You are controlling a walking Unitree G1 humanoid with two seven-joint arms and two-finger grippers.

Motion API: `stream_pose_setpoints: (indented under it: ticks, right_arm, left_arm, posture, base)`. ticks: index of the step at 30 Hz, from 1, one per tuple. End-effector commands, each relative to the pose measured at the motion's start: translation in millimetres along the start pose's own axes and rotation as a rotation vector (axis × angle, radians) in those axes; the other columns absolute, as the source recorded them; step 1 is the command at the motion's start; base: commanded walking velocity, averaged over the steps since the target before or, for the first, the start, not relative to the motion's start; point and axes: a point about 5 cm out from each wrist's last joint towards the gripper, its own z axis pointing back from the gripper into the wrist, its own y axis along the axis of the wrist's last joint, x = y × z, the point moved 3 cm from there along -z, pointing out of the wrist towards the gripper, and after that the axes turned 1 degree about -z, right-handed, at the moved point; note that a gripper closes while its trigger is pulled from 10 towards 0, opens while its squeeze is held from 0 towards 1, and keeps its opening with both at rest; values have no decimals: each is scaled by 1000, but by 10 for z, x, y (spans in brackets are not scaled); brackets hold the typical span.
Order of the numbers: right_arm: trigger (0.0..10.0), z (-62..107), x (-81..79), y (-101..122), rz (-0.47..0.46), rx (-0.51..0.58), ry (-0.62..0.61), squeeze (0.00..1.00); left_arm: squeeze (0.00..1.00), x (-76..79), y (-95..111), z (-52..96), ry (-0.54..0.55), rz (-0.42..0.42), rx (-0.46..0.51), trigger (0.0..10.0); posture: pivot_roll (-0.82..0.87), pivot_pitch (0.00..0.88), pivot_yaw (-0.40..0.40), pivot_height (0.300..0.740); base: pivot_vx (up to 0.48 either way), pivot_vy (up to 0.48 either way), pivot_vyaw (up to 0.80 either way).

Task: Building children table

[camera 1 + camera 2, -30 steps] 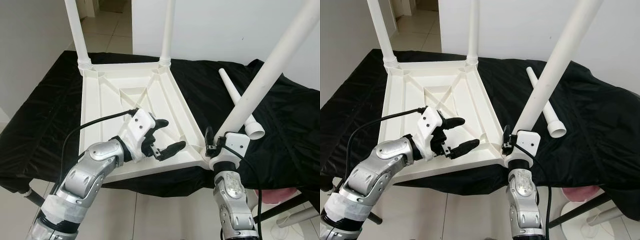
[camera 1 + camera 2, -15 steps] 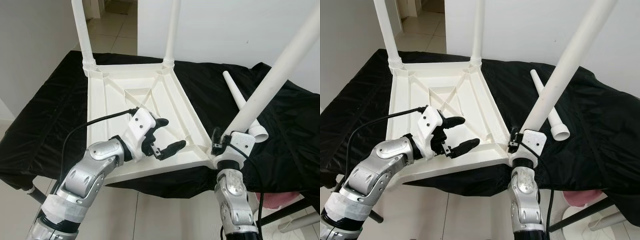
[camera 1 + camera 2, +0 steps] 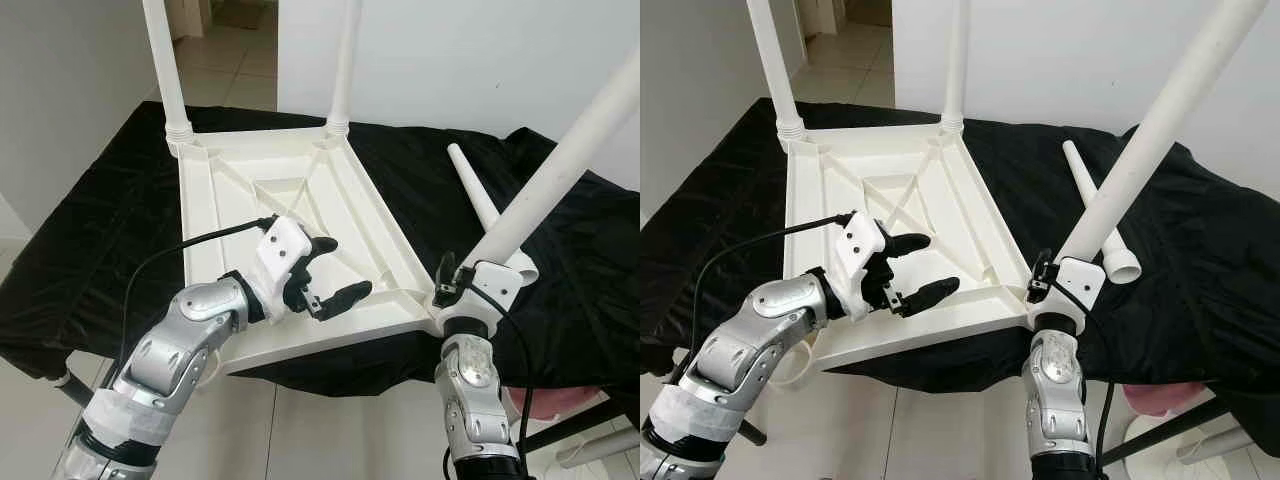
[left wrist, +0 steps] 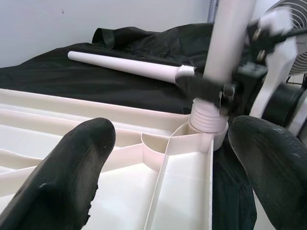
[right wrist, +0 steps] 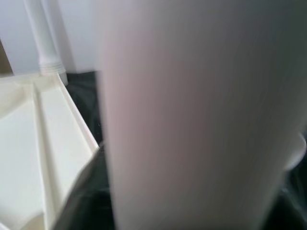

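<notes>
Since a second ago, your right gripper (image 3: 1052, 275) has carried the bottom of the slanted leg (image 3: 1145, 150) further to your right along the near edge, and the tabletop's near right corner has swung that way with it (the camera has shifted a little too, so part of the change is just the view).

You are clamping that right gripper on the leg just above its ribbed collar, and the leg is leaning up and away to your right from the corner socket (image 4: 207, 128) of the tabletop (image 3: 880, 190). In the left wrist view the collar is sitting in the round socket, with the gripper's black fingers closed around the tube right above it. The right wrist view is blurred, showing the white tube up close.

Your left gripper (image 3: 915, 268) is hovering over the near part of the upturned tabletop, its two black fingers (image 4: 72, 177) spread wide apart and gripping nothing; I cannot tell whether the lower finger is touching the plastic.

The tabletop is lying upside down, ribs showing, on a black cloth (image 3: 1200, 250) that is covering the work surface. Two legs (image 3: 768, 60) are standing upright in the two far corner sockets. A fourth, loose leg (image 3: 1098, 215) is lying on the cloth to the right of the tabletop, just behind the slanted one.
</notes>
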Motion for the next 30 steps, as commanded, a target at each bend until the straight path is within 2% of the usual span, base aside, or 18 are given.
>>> stream_pose_setpoints:
  ticks: [1,2,4,6,11,12,13,17,20,22,30]
  right_arm:
    - [10000,59,111,-204,2,-84,-7,1000]
    - [10000,44,99,-164,-19,-65,41,1000]
    - [10000,44,99,-164,-19,-65,41,1000]
    - [10000,-6,104,-93,-43,-35,115,1000]
    - [10000,-89,111,-19,-24,-1,191,1000]
    - [10000,-114,102,1,-21,5,231,0]
    - [10000,-114,102,1,-21,5,231,0]
    - [10000,-168,72,75,-3,24,356,0]
    - [10000,-168,72,75,-3,24,356,0]
    - [10000,-197,44,138,18,34,469,0]
    - [10000,-213,43,160,64,23,623,0]
  left_arm:
    - [0,21,13,-7,-22,-12,6,10000]
    - [0,42,11,-17,-28,-10,7,10000]
    - [0,42,11,-17,-28,-10,7,10000]
    - [0,86,10,-38,-41,-2,10,10000]
    - [0,116,11,-59,-50,2,13,10000]
    - [0,121,15,-65,-52,4,15,10000]
    - [0,121,15,-65,-52,4,15,10000]
    - [0,135,17,-79,-56,5,16,10000]
    - [0,135,17,-79,-56,5,16,10000]
    - [0,133,15,-87,-58,4,15,10000]
    - [0,115,25,-100,-57,1,16,10000]
  posture:
    - [-14,0,-56,740]
    - [-15,0,-55,740]
    - [-15,0,-55,740]
    - [-17,0,-51,740]
    - [-17,0,-50,740]
    - [-18,0,-47,740]
    - [-18,0,-47,740]
    - [-22,0,-39,740]
    - [-22,0,-39,740]
    - [-27,0,-36,740]
    - [-35,0,-24,740]
  base:
    - [0,0,0]
    - [0,0,0]
    - [0,0,0]
    - [0,0,0]
    - [0,0,0]
    - [0,0,0]
    - [0,0,0]
    - [0,0,0]
    - [0,0,0]
    - [0,0,0]
    - [0,0,0]
